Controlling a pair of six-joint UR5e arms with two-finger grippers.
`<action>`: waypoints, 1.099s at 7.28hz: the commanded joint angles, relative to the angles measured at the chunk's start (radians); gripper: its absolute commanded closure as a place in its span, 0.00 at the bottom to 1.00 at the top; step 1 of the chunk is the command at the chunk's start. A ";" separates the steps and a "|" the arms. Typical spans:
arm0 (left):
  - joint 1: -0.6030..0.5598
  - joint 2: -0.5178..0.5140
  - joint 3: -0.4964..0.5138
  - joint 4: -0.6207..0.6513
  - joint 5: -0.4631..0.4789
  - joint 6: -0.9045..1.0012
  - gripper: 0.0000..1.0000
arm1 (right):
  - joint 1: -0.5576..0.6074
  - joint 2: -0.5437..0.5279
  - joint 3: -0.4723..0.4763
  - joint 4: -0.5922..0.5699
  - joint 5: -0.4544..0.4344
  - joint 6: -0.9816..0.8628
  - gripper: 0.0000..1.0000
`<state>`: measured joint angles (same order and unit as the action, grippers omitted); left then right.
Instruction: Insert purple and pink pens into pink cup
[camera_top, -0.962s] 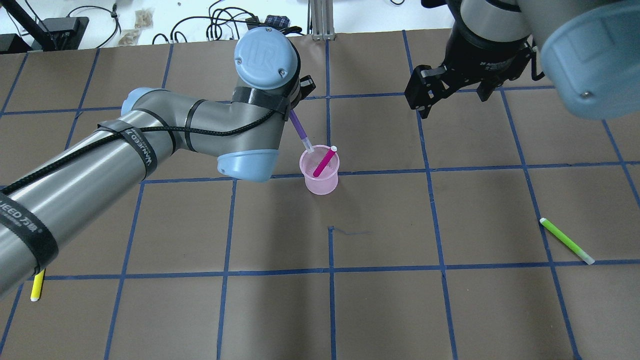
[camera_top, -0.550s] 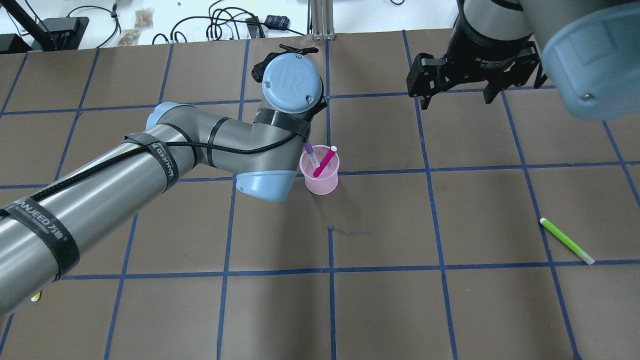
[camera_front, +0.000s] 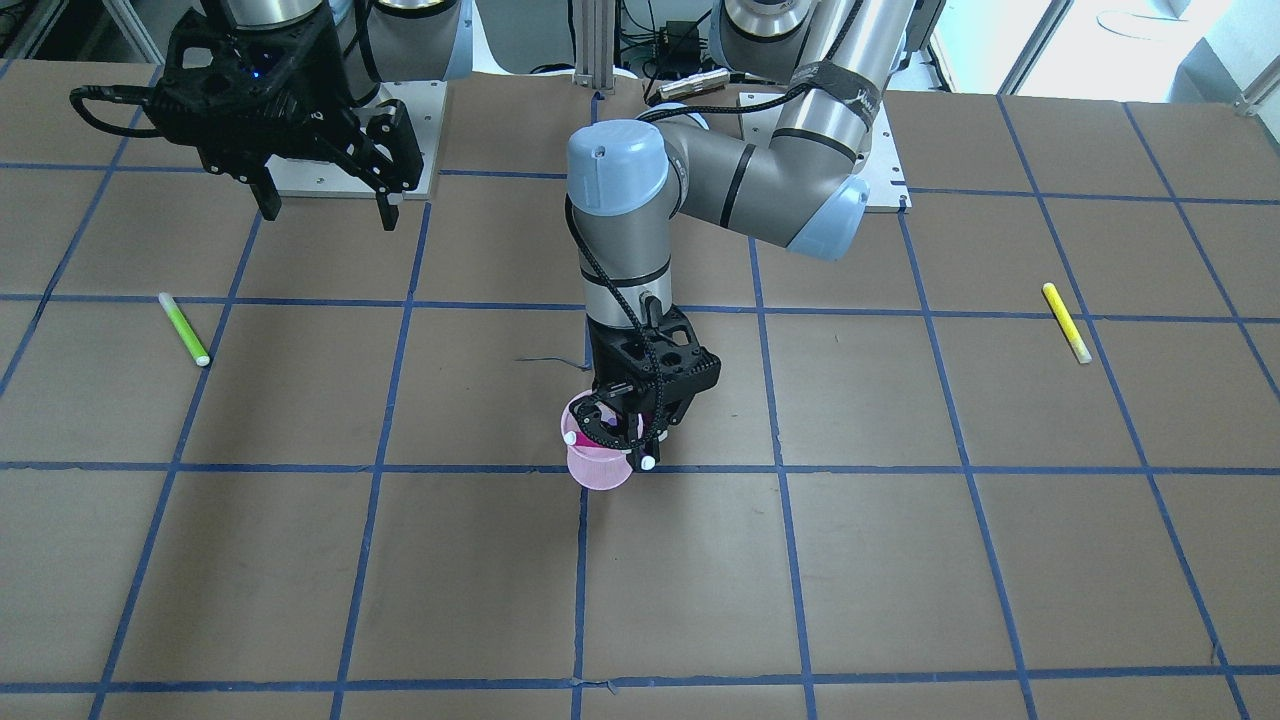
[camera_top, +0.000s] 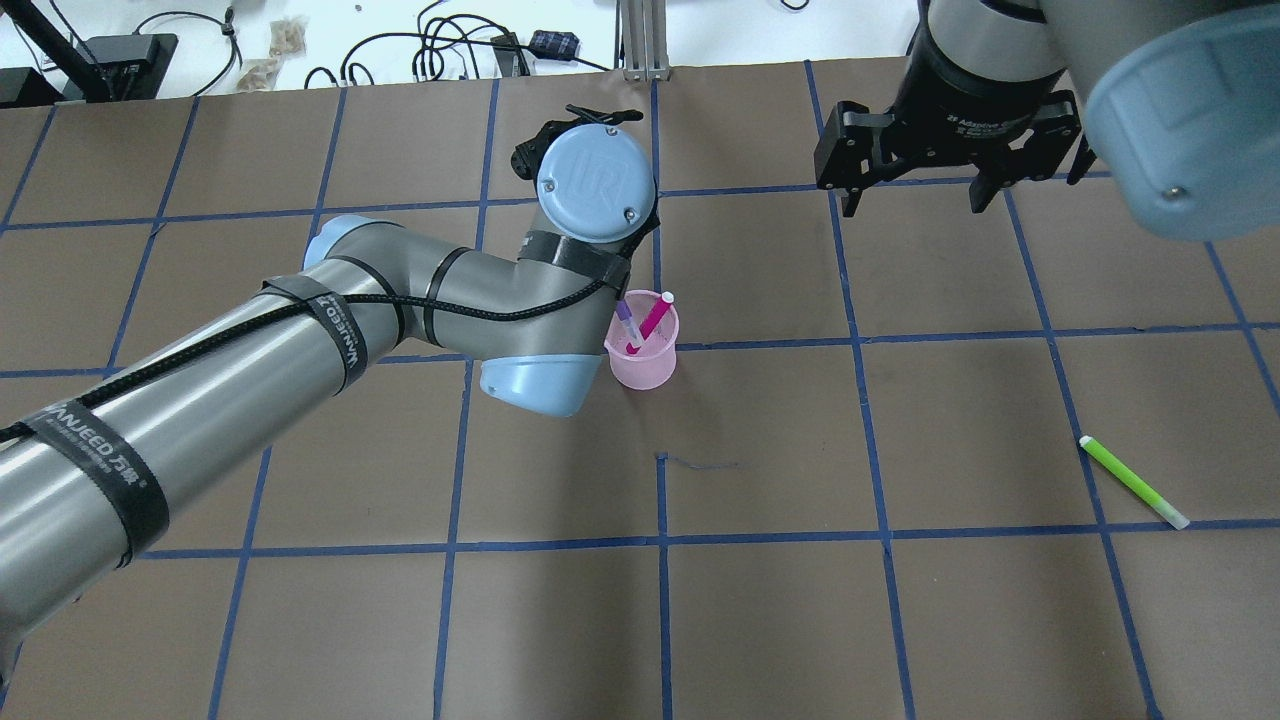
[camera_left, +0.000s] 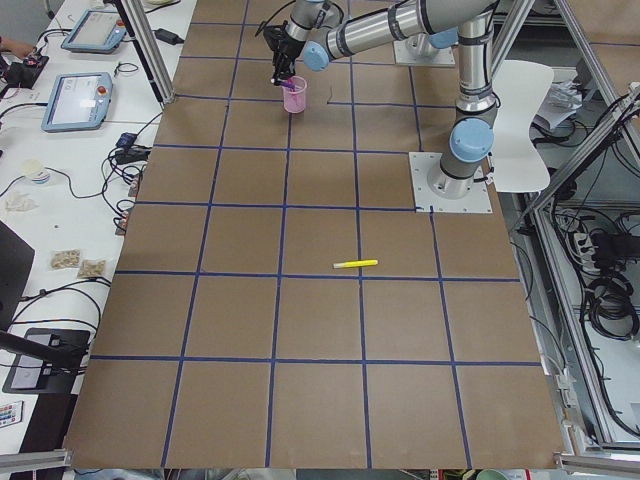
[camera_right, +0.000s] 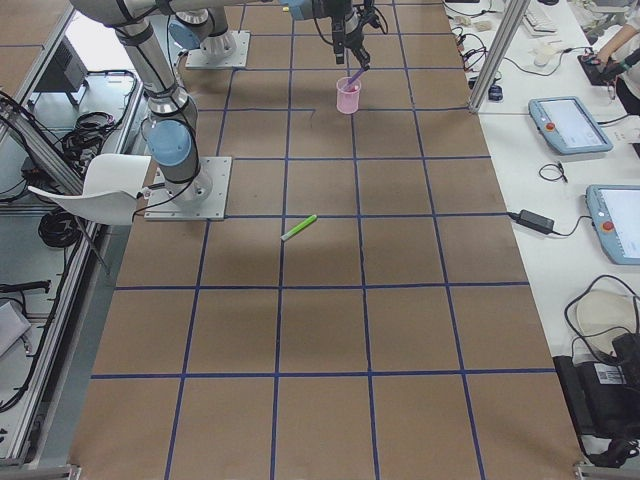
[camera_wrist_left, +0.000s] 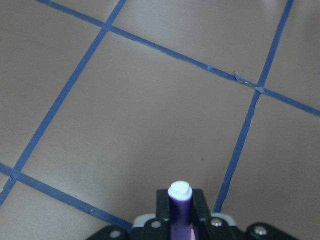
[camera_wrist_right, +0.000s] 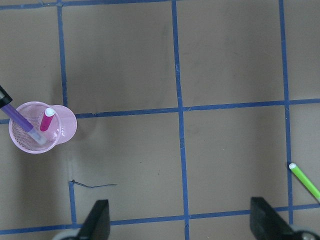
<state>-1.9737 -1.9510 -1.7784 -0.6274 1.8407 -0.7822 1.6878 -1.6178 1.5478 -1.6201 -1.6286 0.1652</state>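
The pink cup (camera_top: 642, 365) stands upright near the table's middle; it also shows in the front view (camera_front: 598, 472) and the right wrist view (camera_wrist_right: 67, 127). The pink pen (camera_top: 652, 318) leans inside it, white cap up. My left gripper (camera_front: 643, 440) is shut on the purple pen (camera_top: 627, 322), held tilted with its lower end inside the cup (camera_wrist_right: 20, 120). The left wrist view shows the pen's white top end (camera_wrist_left: 180, 200) between the jaws. My right gripper (camera_top: 913, 205) is open and empty, high above the table, apart from the cup.
A green pen (camera_top: 1133, 482) lies on the table at the overhead view's right. A yellow pen (camera_front: 1066, 322) lies on my left side; my left arm hides it in the overhead view. Blue tape lines grid the brown table.
My left arm has swung toward the cup and brought the purple pen's lower end from the rim down into it. The right gripper has turned slightly and stays open.
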 joint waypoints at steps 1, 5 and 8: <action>-0.017 0.000 -0.001 0.000 0.000 -0.029 0.58 | 0.000 0.001 0.000 0.000 -0.001 0.000 0.00; -0.028 0.003 0.007 0.003 0.000 -0.036 0.00 | 0.000 0.001 0.000 0.002 -0.001 0.000 0.00; 0.082 0.041 0.051 -0.065 -0.033 0.189 0.00 | 0.000 -0.001 0.000 0.003 -0.001 0.002 0.00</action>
<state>-1.9563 -1.9209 -1.7491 -0.6448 1.8275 -0.7037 1.6874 -1.6172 1.5478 -1.6174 -1.6291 0.1660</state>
